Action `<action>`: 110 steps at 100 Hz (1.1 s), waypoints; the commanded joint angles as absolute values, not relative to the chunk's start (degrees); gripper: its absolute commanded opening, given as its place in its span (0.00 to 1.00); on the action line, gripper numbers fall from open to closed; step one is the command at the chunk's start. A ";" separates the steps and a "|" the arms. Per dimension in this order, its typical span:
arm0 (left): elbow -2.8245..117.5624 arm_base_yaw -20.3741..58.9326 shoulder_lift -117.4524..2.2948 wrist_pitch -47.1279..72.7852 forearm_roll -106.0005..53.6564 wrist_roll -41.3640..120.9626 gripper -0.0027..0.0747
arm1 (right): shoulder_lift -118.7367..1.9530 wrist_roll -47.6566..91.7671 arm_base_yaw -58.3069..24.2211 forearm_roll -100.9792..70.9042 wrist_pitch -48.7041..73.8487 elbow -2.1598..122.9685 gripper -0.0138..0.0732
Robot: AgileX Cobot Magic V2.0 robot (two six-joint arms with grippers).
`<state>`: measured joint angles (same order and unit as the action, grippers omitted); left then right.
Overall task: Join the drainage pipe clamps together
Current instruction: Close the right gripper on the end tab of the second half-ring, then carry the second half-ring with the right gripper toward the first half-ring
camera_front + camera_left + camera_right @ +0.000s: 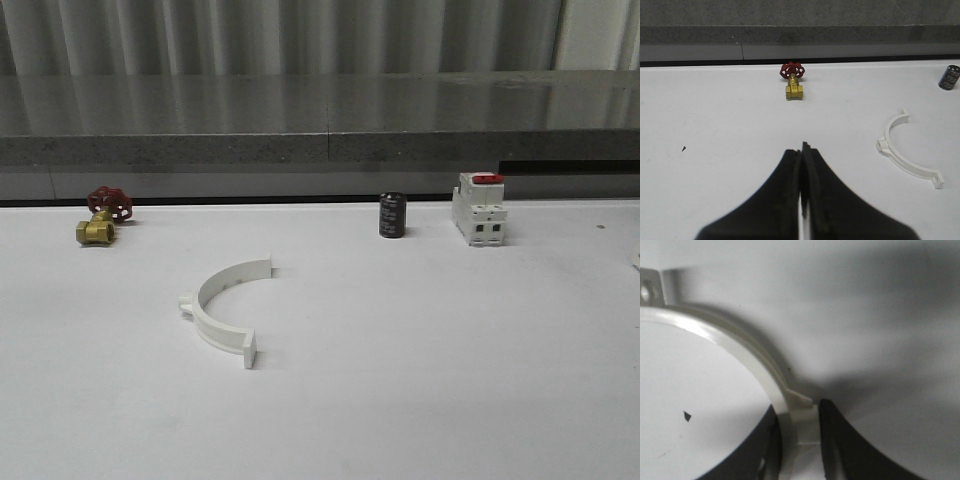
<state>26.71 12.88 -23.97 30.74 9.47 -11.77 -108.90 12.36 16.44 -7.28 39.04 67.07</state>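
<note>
One drainage pipe clamp (222, 305), a white half-ring with flat end tabs, lies flat on the white table left of centre, its open side facing right. In the left wrist view the same clamp (900, 150) lies off to one side of my left gripper (801, 150), whose black fingers are shut with nothing between them. A second drainage pipe clamp (740, 345) curves away from my right gripper (797, 410). That gripper is shut on the clamp's band at the small outer lug, one black finger on each side.
A brass valve with a red handwheel (103, 215) sits at the back left. A dark cylinder (392, 215) and a white blocky switch with a red top (479, 208) stand at the back right. A grey ledge (320, 140) runs behind the table.
</note>
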 commanded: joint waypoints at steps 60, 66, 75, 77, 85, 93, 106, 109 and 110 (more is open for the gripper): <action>28.28 13.15 -24.22 26.61 9.52 -11.84 0.01 | -96.95 6.18 3.18 -8.19 48.84 72.61 0.18; 28.28 13.15 -24.22 26.61 9.52 -11.84 0.01 | -95.50 0.34 -0.66 -6.19 48.18 72.61 0.18; 28.28 13.15 -24.22 26.61 9.52 -11.84 0.01 | -94.81 -11.41 -7.18 -1.95 47.92 72.61 0.18; 28.28 13.15 -24.22 26.61 9.52 -11.84 0.01 | -94.81 -13.06 -8.82 -0.72 47.74 72.61 0.18; 28.28 13.15 -24.22 26.61 9.52 -11.84 0.01 | -95.04 -21.48 -15.28 3.70 46.56 72.61 0.18; 28.28 13.15 -24.22 26.61 9.52 -11.84 0.01 | -95.72 -27.61 -20.29 6.58 45.02 72.61 0.18; 28.28 13.15 -24.22 26.61 9.52 -11.84 0.01 | -98.00 -34.62 -25.72 7.33 43.46 72.68 0.18; 28.28 13.15 -24.22 26.61 9.52 -11.84 0.01 | -98.63 -35.37 -26.53 7.33 42.88 72.68 0.18; 28.28 13.15 -24.22 26.61 9.52 -11.84 0.01 | -98.78 -35.74 -26.72 7.33 42.73 72.73 0.18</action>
<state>26.71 12.88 -23.97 30.74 9.47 -11.77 -99.49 -31.55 -24.50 5.43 45.61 71.00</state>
